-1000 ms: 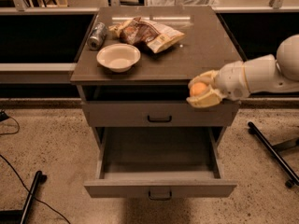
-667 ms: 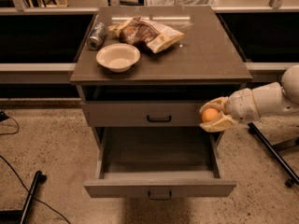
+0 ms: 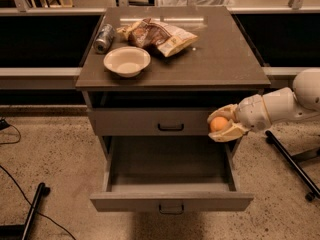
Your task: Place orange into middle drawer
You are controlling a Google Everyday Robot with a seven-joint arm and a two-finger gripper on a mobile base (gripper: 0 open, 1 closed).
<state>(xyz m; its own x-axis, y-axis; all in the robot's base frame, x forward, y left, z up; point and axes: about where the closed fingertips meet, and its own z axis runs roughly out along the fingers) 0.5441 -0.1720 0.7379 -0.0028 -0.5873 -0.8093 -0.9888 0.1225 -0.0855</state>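
The orange [image 3: 218, 124] is a small round fruit held between the cream fingers of my gripper [image 3: 220, 124]. The gripper is shut on it and reaches in from the right on a white arm [image 3: 280, 104]. It hangs at the right end of the closed upper drawer front [image 3: 150, 122], just above the right rear corner of the middle drawer [image 3: 170, 168]. That drawer is pulled wide open and its grey floor is bare. Its flat front with a small handle [image 3: 171, 208] faces me.
On the cabinet top [image 3: 220, 59] stand a cream bowl [image 3: 126, 60], a silver can [image 3: 103, 38] and a brown-and-yellow snack bag [image 3: 157, 35]. A black stand leg [image 3: 292, 163] crosses the floor at the right, another [image 3: 33, 211] at the lower left, with cables.
The gripper with the orange has come down from the cabinet top's right edge to the level of the upper drawer front, over the open drawer's right side.
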